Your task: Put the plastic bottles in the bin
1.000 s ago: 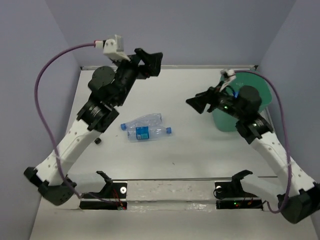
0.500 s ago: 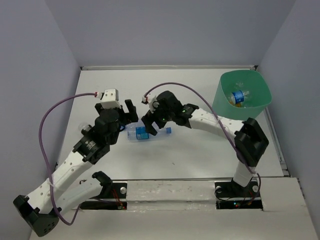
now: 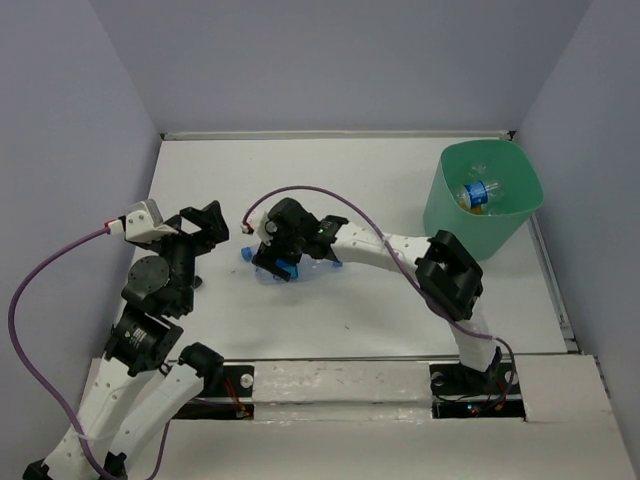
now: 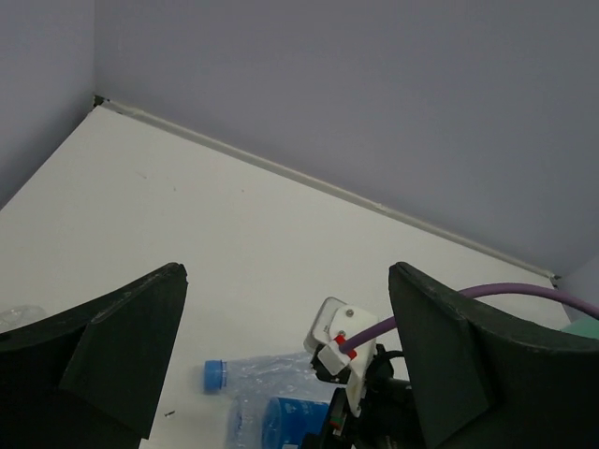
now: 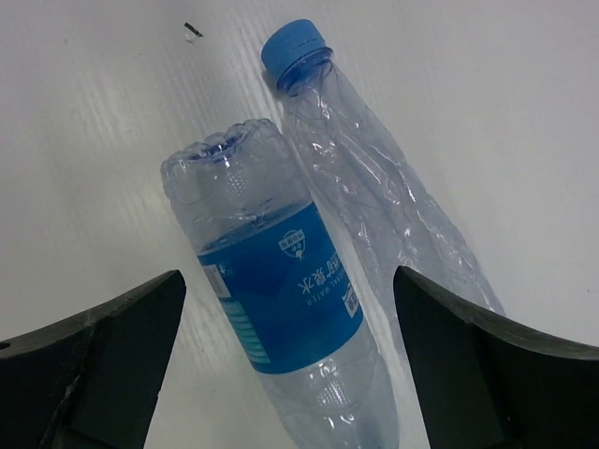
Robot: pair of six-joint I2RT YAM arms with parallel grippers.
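Observation:
Two clear plastic bottles lie side by side on the white table [image 3: 400, 160]. One has a blue label [image 5: 281, 281]. The other is crushed, with a blue cap [image 5: 297, 44]. They also show in the top view [image 3: 300, 268] and in the left wrist view [image 4: 281, 412]. My right gripper [image 5: 290, 374] is open right above them, one finger on each side of the pair, and holds nothing; it also shows in the top view [image 3: 272, 250]. My left gripper [image 3: 205, 225] is open and empty, just left of the bottles. The teal bin [image 3: 440, 205] stands at the right with bottles [image 3: 478, 192] inside.
The back wall's edge [image 3: 330, 133] runs behind the table. The right arm [image 3: 380, 245] stretches across the middle from its elbow [image 3: 450, 280]. The right wrist's purple cable [image 4: 524, 297] loops over it. A small dark speck [image 5: 193, 30] lies beyond the bottles.
My right arm has swung from the bin leftward and come down over the two bottles, jaws open. My left arm has drawn back from the far side to the near left.

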